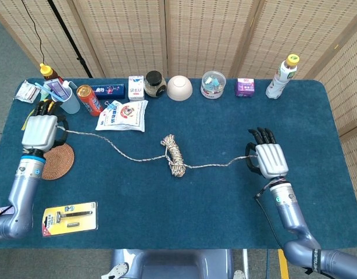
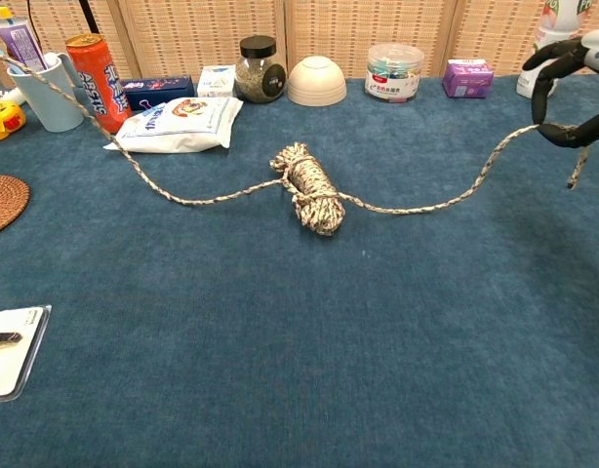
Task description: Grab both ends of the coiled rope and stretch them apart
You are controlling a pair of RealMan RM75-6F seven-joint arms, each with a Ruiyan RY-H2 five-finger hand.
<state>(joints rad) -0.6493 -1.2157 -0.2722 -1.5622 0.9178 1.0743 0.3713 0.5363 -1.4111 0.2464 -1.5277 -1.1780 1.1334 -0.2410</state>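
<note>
1. Rope [image 1: 175, 156] lies mid-worktop [image 1: 213, 209]: the coiled bundle sits roughly centre, w/ one strand running off toward each hand. Both strands sag and curve on the cloth, so there's no tension on the line right now.
2. Left hand [image 1: 40, 131] is at the far left, above the woven coaster [image 1: 55, 161], fingers closed around the left rope end; the strand leaves it and droops past the snack pouch [image 1: 122, 115]. In the chest view that strand climbs to the top-left corner, i.e. the end is held up off the worktop.
3. Right hand [image 1: 269, 158] is right of centre, grasping the right end; the chest view shows the end pinched between dark fingertips [image 2: 558, 136], w/ a short tail dangling below.
4. Why held so: gripping at the tips leaves the full length free to pay out of the bundle when the hands part.
5. Judgement: grabs done, stretch already achieved, line slack again atm. Next needs both hands laying the rope ends down and letting go. Risk: bundle drags toward the pouch or can [image 1: 88, 99].
</note>
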